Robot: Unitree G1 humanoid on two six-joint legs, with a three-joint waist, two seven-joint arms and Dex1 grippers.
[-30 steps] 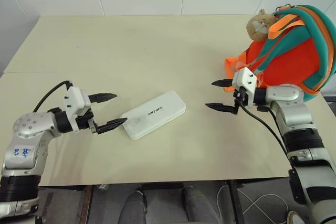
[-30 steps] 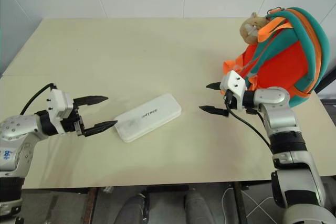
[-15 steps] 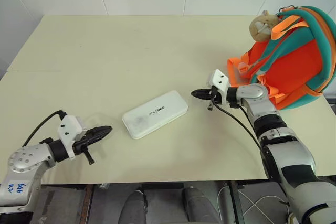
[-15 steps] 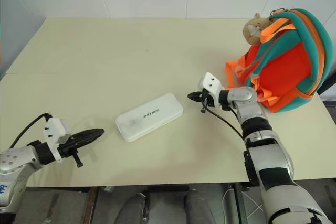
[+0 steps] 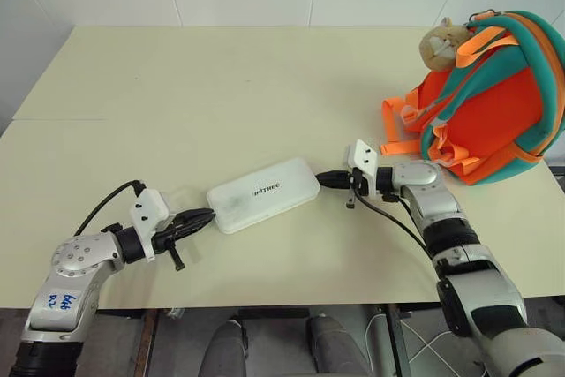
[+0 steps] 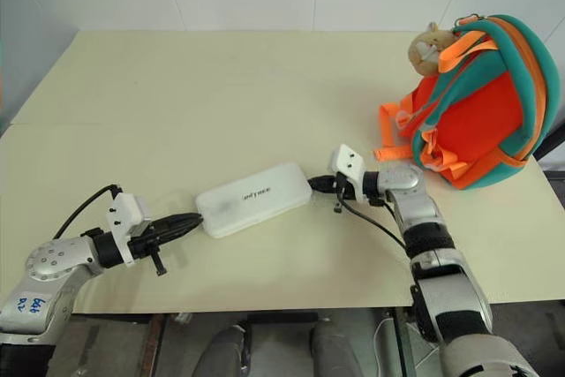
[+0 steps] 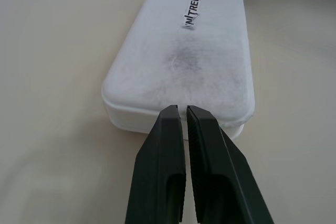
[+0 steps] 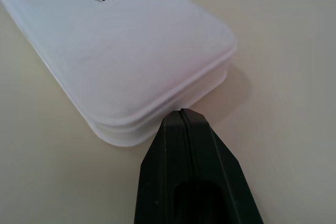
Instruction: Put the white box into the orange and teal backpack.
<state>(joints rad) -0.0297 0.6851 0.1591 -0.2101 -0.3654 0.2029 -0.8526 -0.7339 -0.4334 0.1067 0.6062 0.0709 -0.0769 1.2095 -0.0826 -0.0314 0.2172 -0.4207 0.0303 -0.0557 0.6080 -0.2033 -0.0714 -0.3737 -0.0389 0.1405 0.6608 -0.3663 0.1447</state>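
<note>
Box and grippers sit in one line across the near half of the cream table point(image 5: 177, 77): the white box point(image 5: 263, 194) lies flat and slightly askew, dark lettering on its lid, with a grey smudge on the end toward the robot's left. The left gripper point(image 5: 205, 216) points at that smudged short end, its two black fingers point(image 7: 210, 161) pressed nearly together with only a thin slit between them, tips at the box's edge (whether they actually touch it or stop just short I cannot tell), and nothing is clamped between them. The right gripper point(image 5: 323, 179) comes in from the opposite side, aimed at the other short end; its fingers point(image 8: 189, 171) are fully together, tips right at the box's rounded lower rim, holding nothing. So the box is bracketed end to end by two closed grippers, neither one gripping it. The orange and teal backpack point(image 5: 494, 103) stands at the far right of the table, well apart from the box, orange webbing straps trailing onto the tabletop and a tan plush charm point(image 5: 439, 41) perched near its top.
</note>
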